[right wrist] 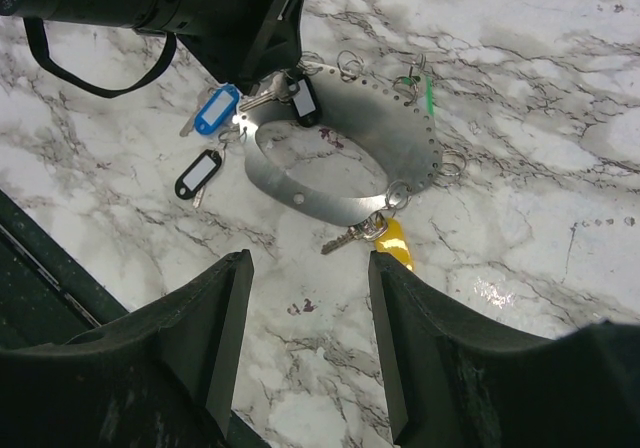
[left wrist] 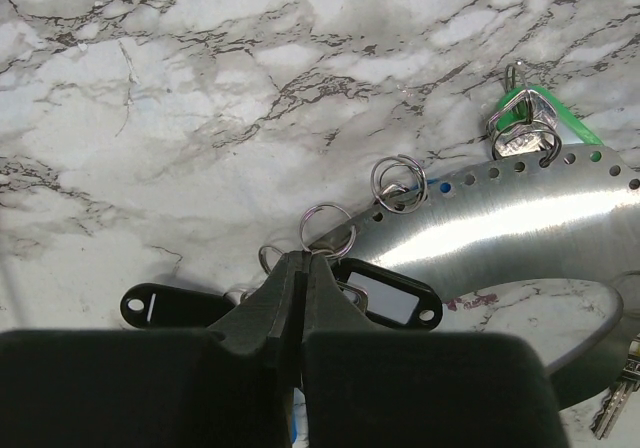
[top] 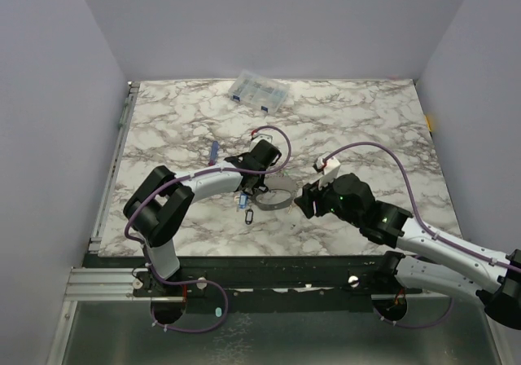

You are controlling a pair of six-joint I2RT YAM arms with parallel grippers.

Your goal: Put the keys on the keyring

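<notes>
While it stands on its edge on the marble table [top: 366,120], the keyring [top: 275,199] shows itself as a wide grey metal band with small holes along the rim. It is in the front middle part of the table, between the two hands. A green key [left wrist: 545,118] hangs at its far rim and a yellow key [right wrist: 393,240] lies at its near rim. A black key [left wrist: 385,300] lies against the band just beside the left hand [left wrist: 303,260]. A blue key [right wrist: 215,108] and a second black key [right wrist: 197,173] lie on the table just to the left of the band.

The left hand has its fingers pressed together, and the tips touch a small wire ring [left wrist: 327,205] at the rim. I cannot tell if they pinch it. The right hand [right wrist: 310,298] is partly open and holds nothing, near the right side of the band.

Farther back lie a screwdriver [top: 214,150] and a clear box [top: 259,92].
</notes>
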